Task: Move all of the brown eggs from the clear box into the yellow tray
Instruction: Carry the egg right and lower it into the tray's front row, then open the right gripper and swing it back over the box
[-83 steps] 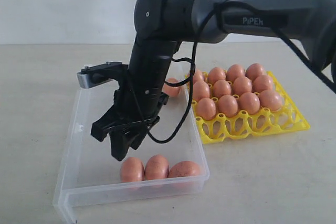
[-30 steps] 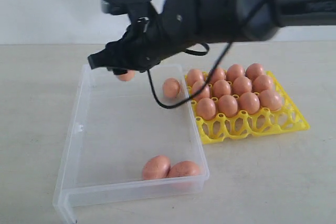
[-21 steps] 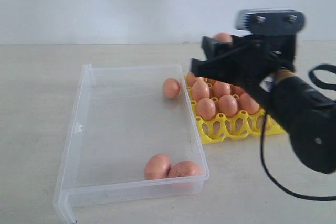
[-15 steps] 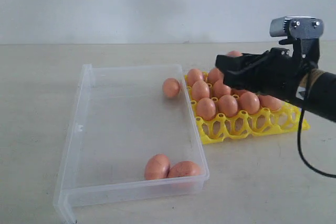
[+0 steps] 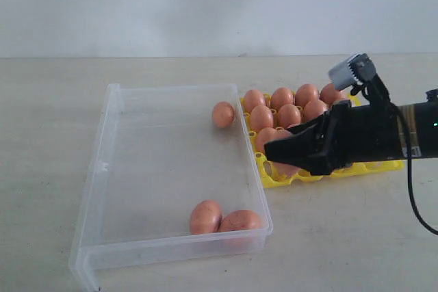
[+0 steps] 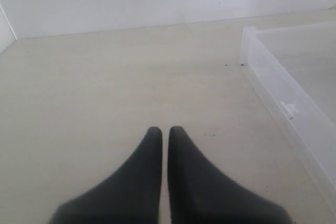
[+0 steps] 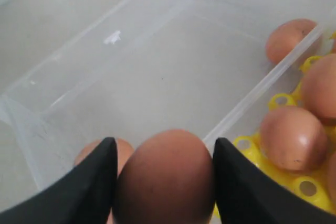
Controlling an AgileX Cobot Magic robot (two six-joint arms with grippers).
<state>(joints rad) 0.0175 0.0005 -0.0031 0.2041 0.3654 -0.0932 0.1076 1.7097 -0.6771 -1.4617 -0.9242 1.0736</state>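
My right gripper is shut on a brown egg, held between both black fingers low over the front left corner of the yellow tray. Several brown eggs fill the tray's back rows. The clear box holds three eggs: one at its far right wall and two touching each other at its near wall. My left gripper is shut and empty above bare table beside the clear box's wall; it is outside the exterior view.
The box and tray stand side by side on a pale tabletop with a white wall behind. My right arm reaches in low from the right, across the tray's front rows, hiding the eggs there.
My right gripper lifted one of three eggs from the box's near end, swung it high to the right, and has come down low at the tray's front left. Two eggs remain at that end.
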